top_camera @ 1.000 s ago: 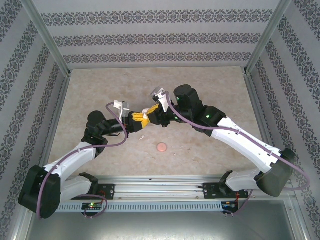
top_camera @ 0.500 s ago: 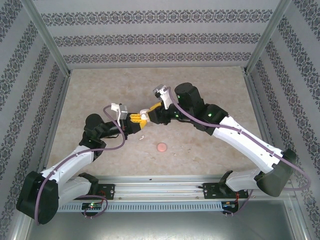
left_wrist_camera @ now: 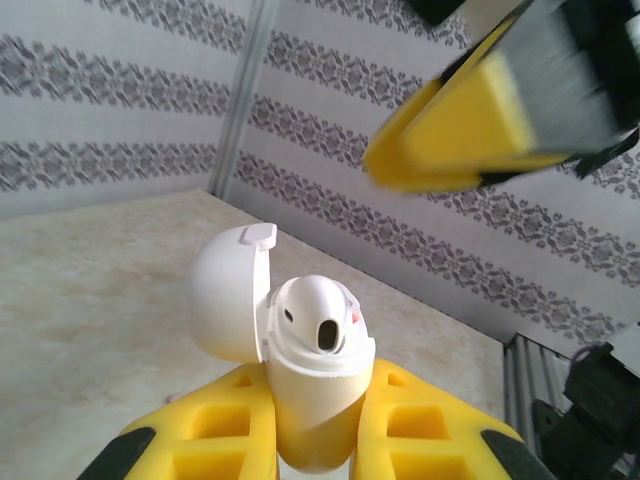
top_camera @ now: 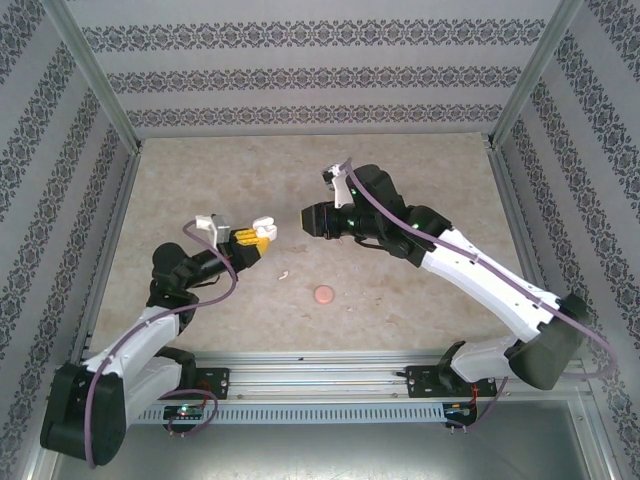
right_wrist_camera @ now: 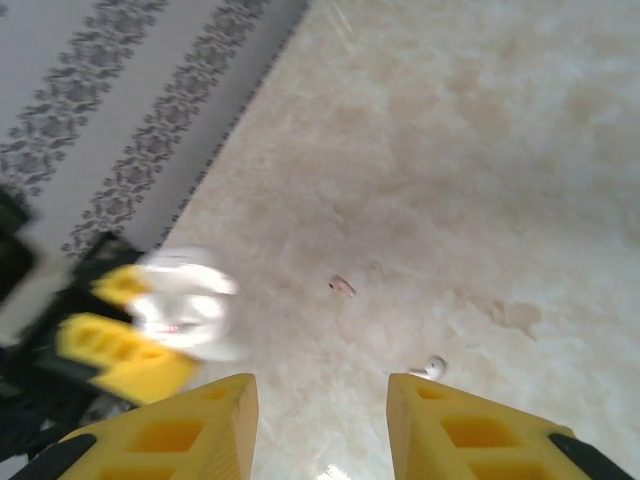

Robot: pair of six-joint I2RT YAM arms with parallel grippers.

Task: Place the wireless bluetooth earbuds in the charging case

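The white charging case (left_wrist_camera: 310,395) stands upright between my left gripper's (left_wrist_camera: 315,405) yellow fingers (left_wrist_camera: 430,420), which are shut on it. Its lid (left_wrist_camera: 228,295) is hinged open to the left. One white earbud (left_wrist_camera: 318,318) sits in the case's top. In the top view my left gripper (top_camera: 257,235) holds the case (top_camera: 264,228) above the table, left of centre. My right gripper (top_camera: 304,217) hangs a short way to its right, open and holding nothing (right_wrist_camera: 322,395). A second earbud (right_wrist_camera: 432,368) lies on the table by the right finger (right_wrist_camera: 470,430); in the top view this earbud (top_camera: 284,273) is below the two grippers.
A round pink disc (top_camera: 323,294) lies on the beige table near the front. A tiny pinkish piece (right_wrist_camera: 342,286) lies on the table beyond the right gripper. Patterned walls with metal posts (top_camera: 95,70) enclose the table on three sides.
The two grippers, which met at the case, have parted. My left gripper drew left with the case. My right gripper pulled back to the right and its jaws spread wider.
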